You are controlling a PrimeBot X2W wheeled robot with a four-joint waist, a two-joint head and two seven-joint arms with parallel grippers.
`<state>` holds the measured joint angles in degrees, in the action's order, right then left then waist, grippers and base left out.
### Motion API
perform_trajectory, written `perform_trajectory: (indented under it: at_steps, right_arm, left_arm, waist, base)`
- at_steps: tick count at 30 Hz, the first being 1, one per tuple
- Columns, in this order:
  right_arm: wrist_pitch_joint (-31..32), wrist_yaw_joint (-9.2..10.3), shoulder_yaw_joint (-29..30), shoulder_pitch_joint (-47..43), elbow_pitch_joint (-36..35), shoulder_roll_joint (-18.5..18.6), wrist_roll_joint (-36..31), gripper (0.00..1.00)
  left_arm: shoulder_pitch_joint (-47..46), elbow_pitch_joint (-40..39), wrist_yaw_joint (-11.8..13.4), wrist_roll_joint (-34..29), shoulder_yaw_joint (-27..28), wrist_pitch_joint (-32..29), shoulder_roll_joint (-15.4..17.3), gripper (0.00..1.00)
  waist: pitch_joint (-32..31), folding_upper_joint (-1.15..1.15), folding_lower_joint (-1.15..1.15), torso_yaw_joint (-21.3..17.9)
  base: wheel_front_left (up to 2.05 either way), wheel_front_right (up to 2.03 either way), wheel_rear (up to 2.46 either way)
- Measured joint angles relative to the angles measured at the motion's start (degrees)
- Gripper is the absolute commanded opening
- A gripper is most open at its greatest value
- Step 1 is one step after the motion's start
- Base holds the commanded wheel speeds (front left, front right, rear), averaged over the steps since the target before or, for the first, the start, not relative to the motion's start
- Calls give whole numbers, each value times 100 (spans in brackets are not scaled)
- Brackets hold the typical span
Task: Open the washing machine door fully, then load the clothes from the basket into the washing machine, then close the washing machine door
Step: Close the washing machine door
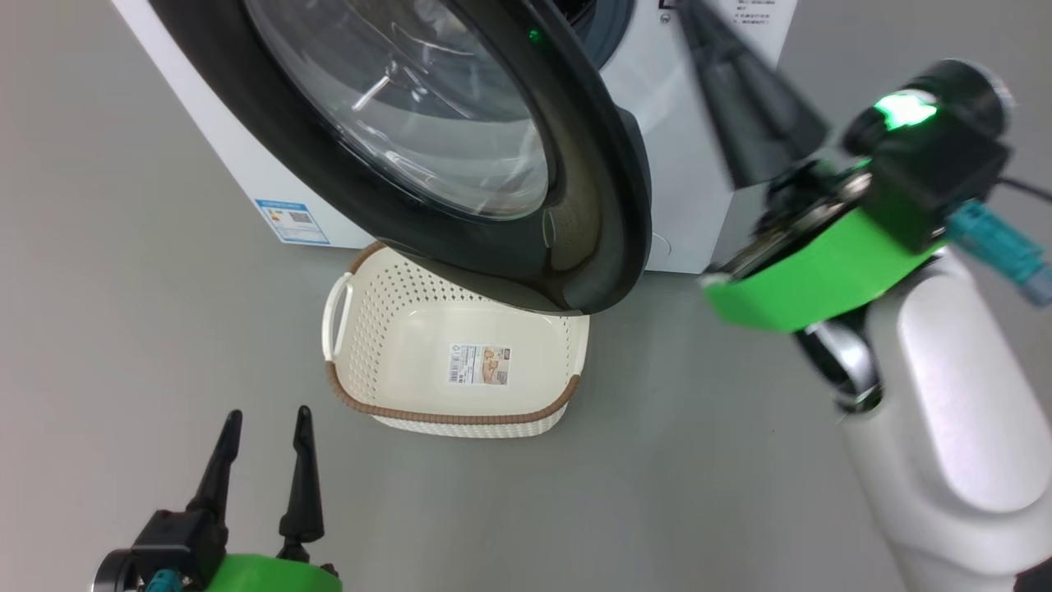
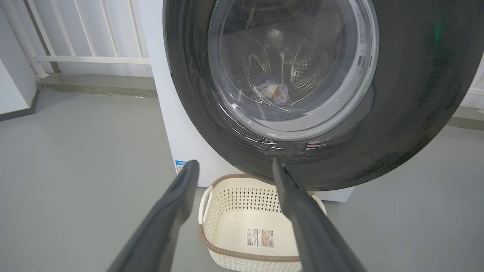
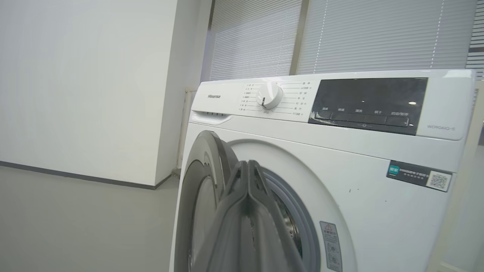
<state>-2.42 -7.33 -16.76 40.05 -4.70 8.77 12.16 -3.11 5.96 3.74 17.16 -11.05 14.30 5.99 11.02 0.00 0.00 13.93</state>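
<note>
Washing machine point(image 3: 340, 151): stands on the floor point(image 1: 123, 329) with its opening uncovered. With the load inside, shutting looks like the step in hand. A weak push could leave the latch short of catching, and the task would look finished when it is not.
Door point(image 1: 592, 205): swung out from the front, its lower rim hanging over the basket's far edge. The glossy black ring is curved and slick, so a push placed near its edge could slide off and let the door stall or bounce back.
Basket point(image 1: 444, 415): empty, on the floor close against the machine's bottom front edge. How much room lies between its rim and the door cannot be told, so a low swing might clip it.
Right gripper point(image 3: 247, 163): fingers pressed together, holding nothing, at the door's free edge; contact cannot be told. Fingers left on the inner side could get pinched against the grey seal.
Left gripper point(image 1: 269, 413): fingers apart, empty, low, well apart from the door; little risk.
Clothes point(image 2: 273, 92): low in the drum, seen through the glass. Fabric near the lip could get trapped in the seal.
</note>
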Motion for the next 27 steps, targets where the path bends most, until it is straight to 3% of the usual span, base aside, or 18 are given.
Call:
perform_trajectory:
  at_steps: [5,10,18,27]
  right_arm:
    - [770,0,-784,-20,-191,-127,450,0]
    - [1300,0,-1266,-46,210,-137,671,0]
    - [1339,0,-1544,-41,981,-168,847,0]
    - [996,0,-1268,345,1923,-204,861,0]
  left_arm:
    - [-13,-12,-5,-45,15,0,-66,100]
    - [-16,-35,-57,-96,38,0,-109,100]
    - [-15,-64,-99,-156,131,0,-167,100]
    - [-14,-121,-157,-248,204,0,-243,100]
  waist:
    - [-21,0,0,93]
    - [-20,0,0,217]
    - [-32,0,0,341]
    - [24,0,0,300]
  base:
    - [0,0,0]
    - [0,0,0]
    - [0,0,0]
    - [0,0,0]
